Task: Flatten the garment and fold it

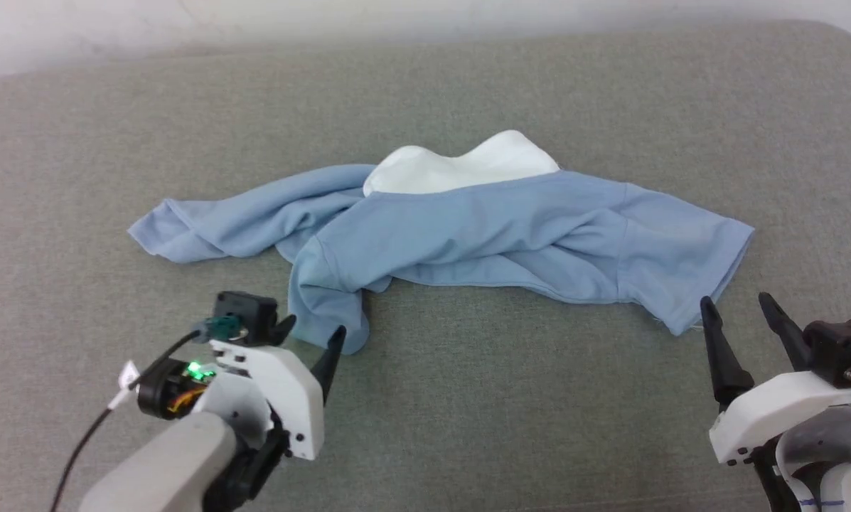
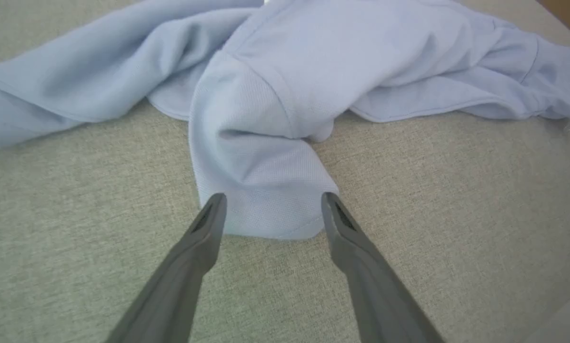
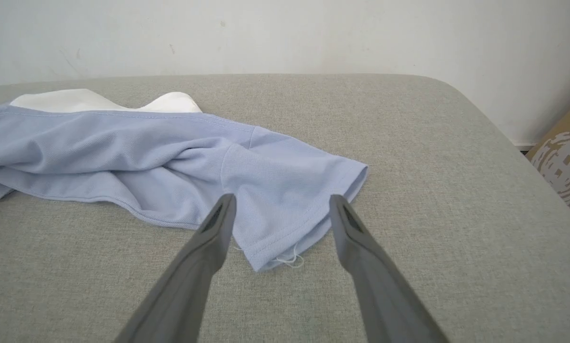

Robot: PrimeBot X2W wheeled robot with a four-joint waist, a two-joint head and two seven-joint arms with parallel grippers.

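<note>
The garment (image 1: 468, 227), a light blue T-shirt, lies crumpled in a wide band across the middle of the grey cushion, with its white panel (image 1: 461, 167) showing at the far side. My left gripper (image 1: 314, 328) is open at the near left, its fingertips on either side of a sleeve end (image 2: 270, 209) that rests on the cushion ungripped. My right gripper (image 1: 736, 300) is open at the near right, just in front of the other sleeve's corner (image 3: 285, 228), where loose white threads hang. In both wrist views the garment (image 2: 361, 57) (image 3: 123, 147) spreads beyond the open left gripper (image 2: 274, 197) and right gripper (image 3: 283, 198).
The grey fabric cushion (image 1: 468, 412) has bare room in front of the garment and on both sides. Its rounded far right edge (image 3: 480, 109) meets a pale wall (image 3: 285, 33). A cardboard box (image 3: 563, 162) stands past that edge.
</note>
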